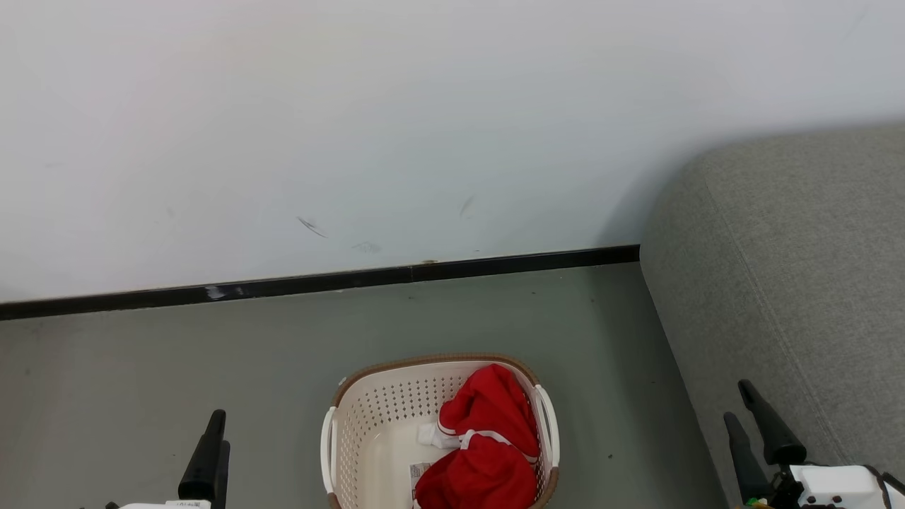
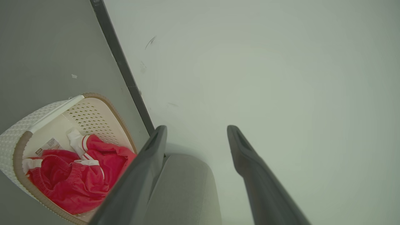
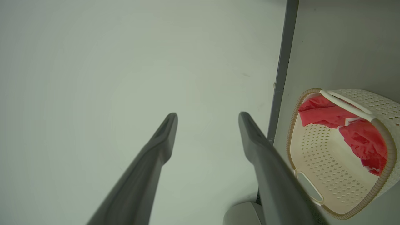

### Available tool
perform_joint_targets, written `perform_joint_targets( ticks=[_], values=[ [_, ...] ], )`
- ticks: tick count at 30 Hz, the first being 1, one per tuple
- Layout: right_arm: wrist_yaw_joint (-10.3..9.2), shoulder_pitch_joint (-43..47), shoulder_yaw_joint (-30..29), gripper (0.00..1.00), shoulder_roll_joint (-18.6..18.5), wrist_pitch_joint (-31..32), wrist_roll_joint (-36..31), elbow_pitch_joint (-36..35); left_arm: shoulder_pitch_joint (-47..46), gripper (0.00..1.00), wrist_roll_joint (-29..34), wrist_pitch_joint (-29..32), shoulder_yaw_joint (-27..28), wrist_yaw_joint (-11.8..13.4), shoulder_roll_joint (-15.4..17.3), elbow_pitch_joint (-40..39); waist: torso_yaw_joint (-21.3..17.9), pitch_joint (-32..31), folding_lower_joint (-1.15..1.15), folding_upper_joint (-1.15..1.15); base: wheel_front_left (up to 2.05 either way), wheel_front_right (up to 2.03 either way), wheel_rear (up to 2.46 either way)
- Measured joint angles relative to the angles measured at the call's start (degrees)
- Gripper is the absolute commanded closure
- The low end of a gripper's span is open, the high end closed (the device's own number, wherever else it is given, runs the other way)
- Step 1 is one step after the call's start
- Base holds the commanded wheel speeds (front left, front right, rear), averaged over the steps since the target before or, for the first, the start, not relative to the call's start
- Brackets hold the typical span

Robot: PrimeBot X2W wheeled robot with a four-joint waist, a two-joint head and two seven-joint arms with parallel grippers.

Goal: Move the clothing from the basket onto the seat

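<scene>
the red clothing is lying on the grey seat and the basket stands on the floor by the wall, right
Not quite. The clothing lies in the basket, not on the seat, as the head view shows. The basket does stand on the floor by the wall.

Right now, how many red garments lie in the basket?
2, it seems: one red garment against the basket's far right wall, a second red garment just below it in the head view. They overlap, so another could be hidden beneath.
</scene>
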Motion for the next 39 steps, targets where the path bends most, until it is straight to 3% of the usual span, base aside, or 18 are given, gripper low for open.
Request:
perform_joint_targets(
  ticks=[12,31,39],
  values=[
    [0.0,0.03,1.77,0.0,-0.47,-2.49,-5.59,-1.27,-0.03,0.0,6.22,-2.57,-2.31,-0.01,0.56,-1.63,0.05,-0.04,0.06,0.0,0.0,0.0,0.0],
    [0.0,-0.05,3.69,0.0,-2.03,-6.01,-23.3,-3.77,-0.94,0.0,25.02,-6.39,-5.19,1.66,1.08,-6.3,0.19,-0.55,0.9,0.0,0.0,0.0,0.0],
    [0.0,-0.24,4.33,0.0,-2.08,-7.59,-32.71,-4.41,-0.97,0.0,33.83,-8.25,-7.11,3.02,1.41,-8.2,0.21,-0.55,1.0,0.0,0.0,0.0,0.0]
  ],
)
